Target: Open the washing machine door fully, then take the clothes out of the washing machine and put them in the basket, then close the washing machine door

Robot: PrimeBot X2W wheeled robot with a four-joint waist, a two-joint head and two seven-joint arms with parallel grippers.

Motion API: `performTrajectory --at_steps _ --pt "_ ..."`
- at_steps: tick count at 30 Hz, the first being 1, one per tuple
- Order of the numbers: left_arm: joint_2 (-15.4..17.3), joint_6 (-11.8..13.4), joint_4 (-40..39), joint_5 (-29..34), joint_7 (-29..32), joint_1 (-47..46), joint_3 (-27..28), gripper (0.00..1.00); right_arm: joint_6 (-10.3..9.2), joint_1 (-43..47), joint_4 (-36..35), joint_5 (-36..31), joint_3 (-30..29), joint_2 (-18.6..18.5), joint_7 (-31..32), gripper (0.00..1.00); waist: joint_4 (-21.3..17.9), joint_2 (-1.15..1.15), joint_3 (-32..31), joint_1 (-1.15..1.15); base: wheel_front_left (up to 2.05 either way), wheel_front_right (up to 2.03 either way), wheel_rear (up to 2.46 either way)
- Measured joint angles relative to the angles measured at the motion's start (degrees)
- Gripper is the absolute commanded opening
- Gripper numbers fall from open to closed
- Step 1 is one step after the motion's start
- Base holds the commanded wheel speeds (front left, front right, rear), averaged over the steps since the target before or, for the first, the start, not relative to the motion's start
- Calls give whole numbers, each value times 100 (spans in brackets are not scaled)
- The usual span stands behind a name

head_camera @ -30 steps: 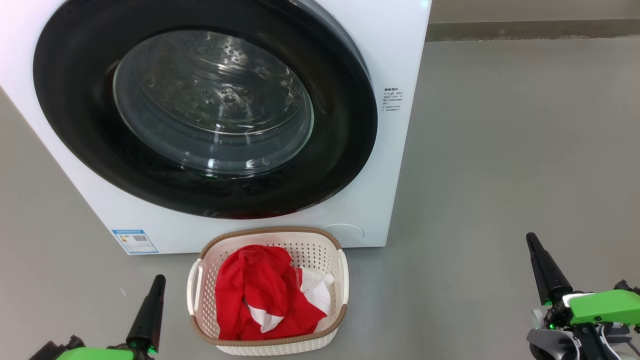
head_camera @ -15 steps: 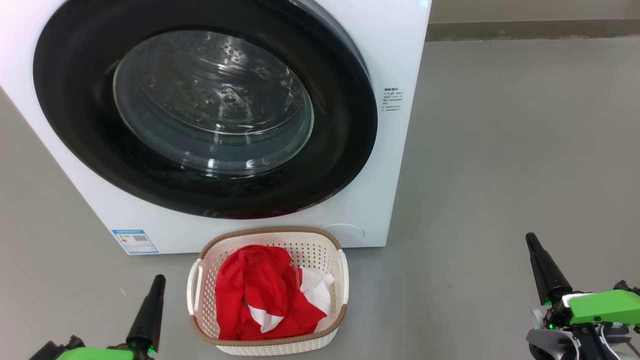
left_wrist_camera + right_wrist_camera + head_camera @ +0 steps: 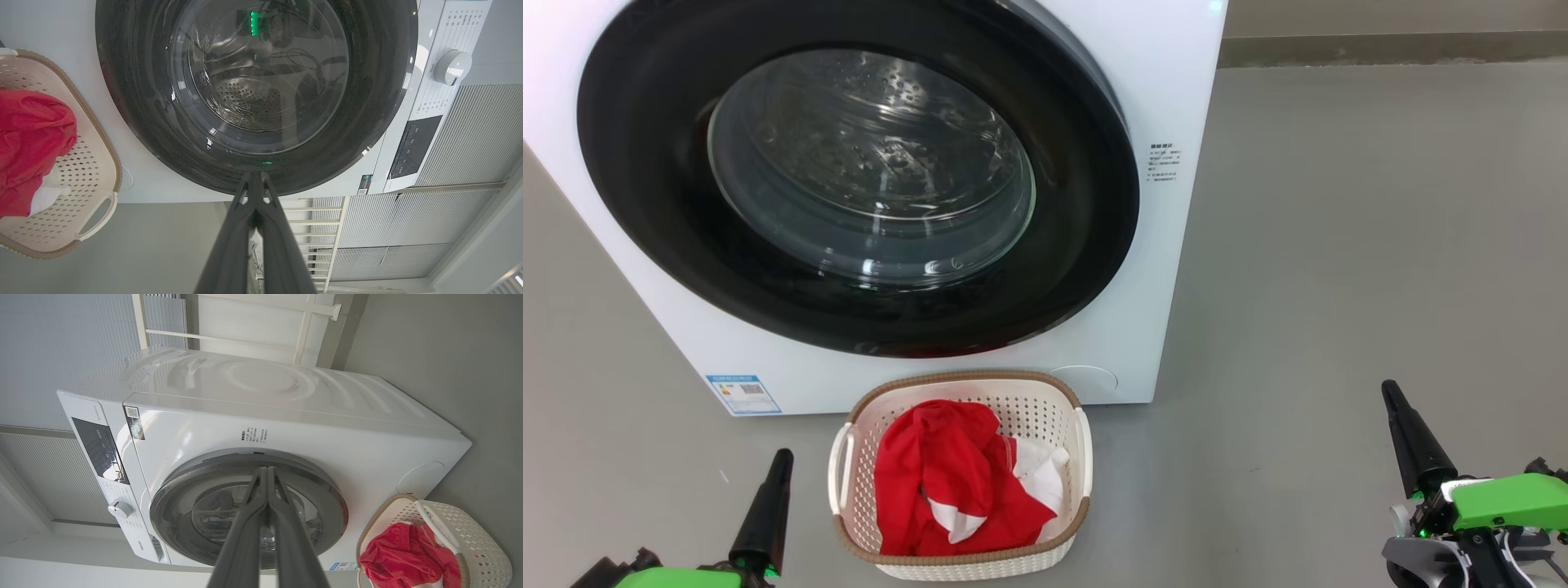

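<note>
Head view is showing the washing machine [image 3: 1168,98] standing on the grey floor [image 3: 1339,286]. The washing machine door [image 3: 866,171] is lying shut against its front, the black ring sitting flush and the glass bowl sinking inward. The basket [image 3: 1029,408] is sitting on the floor just in front of the machine, below the door's lower edge. The clothes [image 3: 947,482] are lying heaped inside the basket, red fabric covering most of it and white cloth peeking out toward the right side.

The left end effector [image 3: 783,454] is hovering at the lower left, near the basket's left handle but not touching it, its two dark fingers pressing together and gripping nothing. The right end effector [image 3: 1389,389] is hanging at the lower right, well apart from basket and machine, its fingers likewise closed and empty.

Left wrist view is looking along the closed fingers toward the door's ring, with the steel drum showing through the glass. Right wrist view is looking along its own closed fingers toward the door, with a white dial [image 3: 119,508] showing on the control panel.
</note>
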Motion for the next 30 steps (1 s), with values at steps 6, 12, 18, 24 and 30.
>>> performTrajectory --at_steps 6,12,18,24,30 --pt "0 0 0 0 0 0 1 0 0 0 0 0 0 1 0 0 0 0 0 0 0 0 0" --pt "-1 0 0 0 0 0 1 0 0 0 0 0 -1 1 0 0 0 0 0 0 0 0 0" --pt "-1 0 0 0 0 0 2 0 0 0 0 0 -4 1 0 0 0 0 0 0 0 0 0" --pt "-1 0 0 0 0 0 2 0 0 0 0 0 -5 1 0 0 0 0 0 0 0 0 0" --pt "-1 0 0 0 0 0 3 0 0 0 0 0 -7 1 0 0 0 0 0 0 0 0 0"
